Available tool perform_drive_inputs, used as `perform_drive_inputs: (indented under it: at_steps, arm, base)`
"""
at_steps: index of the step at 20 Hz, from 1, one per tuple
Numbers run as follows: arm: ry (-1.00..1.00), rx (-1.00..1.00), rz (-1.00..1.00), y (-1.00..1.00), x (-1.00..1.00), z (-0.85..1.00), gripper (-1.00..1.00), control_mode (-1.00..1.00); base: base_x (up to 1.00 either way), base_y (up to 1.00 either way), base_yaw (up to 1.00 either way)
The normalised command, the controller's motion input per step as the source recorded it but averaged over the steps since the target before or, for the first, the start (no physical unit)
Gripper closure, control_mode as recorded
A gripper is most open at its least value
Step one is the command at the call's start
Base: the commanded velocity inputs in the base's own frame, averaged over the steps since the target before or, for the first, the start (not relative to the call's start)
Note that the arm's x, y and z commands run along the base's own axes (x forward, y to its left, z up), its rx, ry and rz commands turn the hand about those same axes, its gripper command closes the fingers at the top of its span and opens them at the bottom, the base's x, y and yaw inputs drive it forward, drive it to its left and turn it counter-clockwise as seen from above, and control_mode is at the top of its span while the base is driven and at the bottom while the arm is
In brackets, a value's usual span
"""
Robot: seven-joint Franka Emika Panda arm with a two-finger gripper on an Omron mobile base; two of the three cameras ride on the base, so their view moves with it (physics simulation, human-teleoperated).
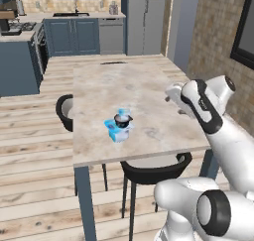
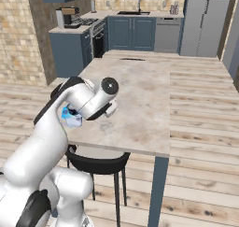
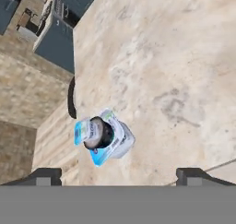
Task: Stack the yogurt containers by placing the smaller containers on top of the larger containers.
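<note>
A: Hand view: gripper (image 3: pixel 118 174) jaws spread wide, holding nothing, above the table (image 3: pixel 175 57). Black cup (image 3: pixel 99 132) sits on the light-blue tub (image 3: pixel 120 142).
B: Left base view adds the tiny light-blue cup (image 1: pixel 123 111) on top of that stack. Right base view: arm hides the tiny cup.

Glossy white arm (image 1: pixel 218 136) (rounded links) with dark joints.
</note>
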Motion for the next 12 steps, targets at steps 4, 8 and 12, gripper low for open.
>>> perform_drive_inputs:
  at_steps: [4,8,12]
  arm:
    - [0.00,-0.25,-0.15,-0.57,-0.72,0.04,-1.00,-1.00]
    - [0.03,-0.31,-0.08,-0.15,-0.40,0.00,-1.00,-1.00]
    - [0.10,-0.29,-0.05,0.00,-0.21,0.01,-1.00,-1.00]
  base:
    - [0.00,0.00,0.00]
    - [0.00,0.00,0.00]
    - [0.00,0.00,0.00]
